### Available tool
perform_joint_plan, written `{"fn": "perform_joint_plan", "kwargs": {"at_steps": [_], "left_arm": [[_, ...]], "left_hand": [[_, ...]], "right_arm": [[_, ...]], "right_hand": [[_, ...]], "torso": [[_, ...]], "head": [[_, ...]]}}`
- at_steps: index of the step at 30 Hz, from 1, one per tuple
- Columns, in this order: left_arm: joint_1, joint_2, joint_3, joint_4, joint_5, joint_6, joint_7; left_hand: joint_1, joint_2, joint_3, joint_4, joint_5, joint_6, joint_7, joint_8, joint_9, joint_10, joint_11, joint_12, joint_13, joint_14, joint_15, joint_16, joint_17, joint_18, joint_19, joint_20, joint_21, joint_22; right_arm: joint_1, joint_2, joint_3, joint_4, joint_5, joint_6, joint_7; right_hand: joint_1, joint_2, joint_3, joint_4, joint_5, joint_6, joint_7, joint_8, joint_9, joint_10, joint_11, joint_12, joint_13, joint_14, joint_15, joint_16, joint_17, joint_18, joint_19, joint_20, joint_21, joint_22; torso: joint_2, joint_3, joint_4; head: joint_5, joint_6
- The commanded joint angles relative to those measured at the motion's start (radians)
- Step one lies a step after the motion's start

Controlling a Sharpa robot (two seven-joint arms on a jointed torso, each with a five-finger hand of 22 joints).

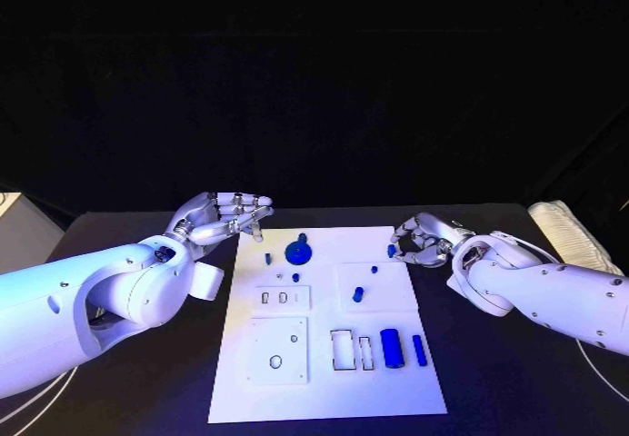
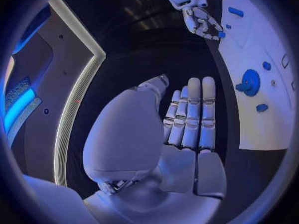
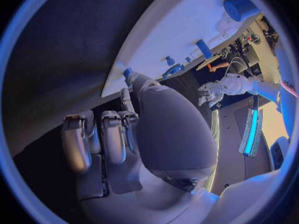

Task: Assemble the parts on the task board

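The right hand (image 1: 422,242) pinched what looked like a small blue part (image 1: 391,250) at the white board's (image 1: 328,381) far right edge. The left hand (image 1: 223,216), fingers apart and empty, hovered near its far left corner.

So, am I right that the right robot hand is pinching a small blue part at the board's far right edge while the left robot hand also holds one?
Not quite. The right robot hand does pinch a small blue part at the task board's far right edge, but the left robot hand holds nothing; the left wrist view shows its fingers straight and bare.
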Motion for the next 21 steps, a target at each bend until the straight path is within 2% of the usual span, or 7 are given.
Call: {"fn": "perform_joint_plan", "kwargs": {"at_steps": [1, 21], "left_arm": [[0.000, 0.002, 0.001, 0.001, -0.004, 0.018, 0.003], [0.000, 0.002, 0.001, 0.001, -0.004, 0.018, 0.000]], "left_hand": [[0.003, 0.002, 0.006, -0.002, -0.007, -0.006, 0.001, -0.003, 0.001, -0.004, 0.002, -0.004, -0.001, -0.005, -0.001, 0.005, -0.002, 0.013, -0.009, 0.000, 0.003, 0.001], [0.002, 0.001, 0.006, -0.002, -0.007, -0.008, 0.003, -0.004, 0.001, -0.006, 0.003, -0.005, -0.001, -0.006, -0.001, 0.006, -0.002, 0.013, -0.011, 0.001, 0.004, 0.002]], "right_arm": [[-0.001, 0.005, 0.000, -0.003, -0.012, 0.021, -0.001], [-0.006, 0.023, 0.000, -0.017, -0.013, 0.037, -0.007]], "right_hand": [[-0.001, 0.008, 0.007, 0.000, -0.002, 0.008, 0.002, 0.004, -0.001, 0.104, -0.007, 0.004, 0.263, 0.103, -0.008, 0.004, 0.263, -0.014, 0.105, -0.008, 0.002, 0.263], [-0.006, 0.003, 0.012, -0.001, -0.003, 0.006, 0.002, 0.002, -0.003, 0.104, -0.008, 0.004, 0.263, 0.103, -0.010, 0.004, 0.263, -0.014, 0.105, -0.010, 0.002, 0.263]], "torso": [[0.000, -0.0003, 0.0009], [0.000, -0.0002, 0.0004]], "head": [[0.001, -0.001], [0.005, -0.002]]}}
